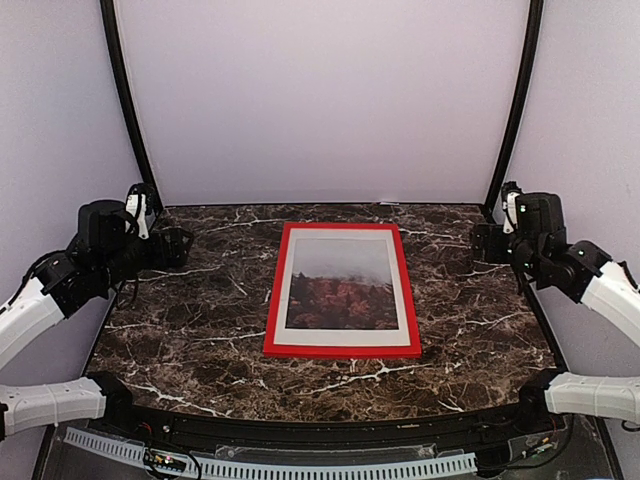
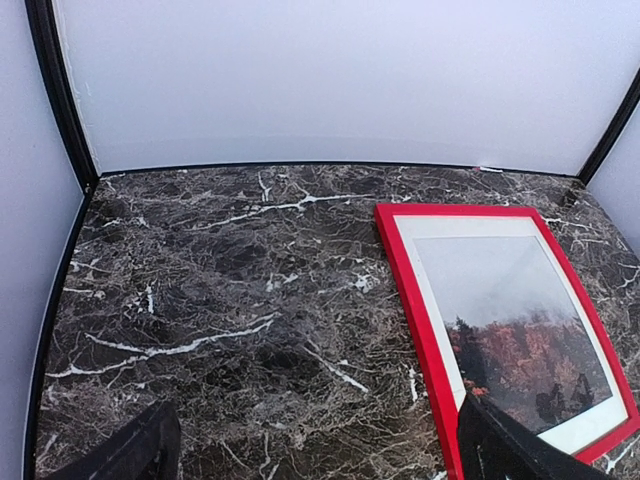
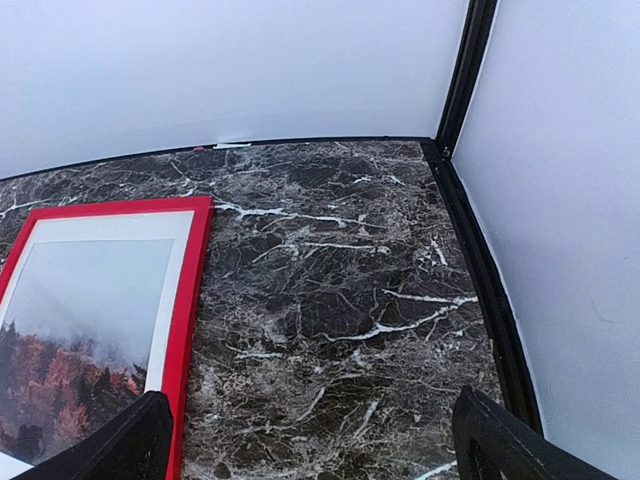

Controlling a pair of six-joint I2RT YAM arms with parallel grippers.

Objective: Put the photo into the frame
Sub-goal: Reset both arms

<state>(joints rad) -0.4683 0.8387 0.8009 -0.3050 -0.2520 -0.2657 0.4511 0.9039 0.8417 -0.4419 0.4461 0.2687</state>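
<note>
One frame (image 1: 276, 290) lies flat and red face up near the middle of the marble table (image 1: 190, 320), with the photo (image 1: 340, 285) of reddish trees under grey mist sitting inside it, white margin all round. Left gripper (image 1: 172, 247) and right gripper (image 1: 483, 243) hang raised at the table's side edges, well apart from the frame, arms folded back. Each wrist view shows its dark fingers (image 2: 140, 450) (image 3: 130, 440) spread wide, holding nothing, only their tips in view; the frame's near end is cut off there.
</note>
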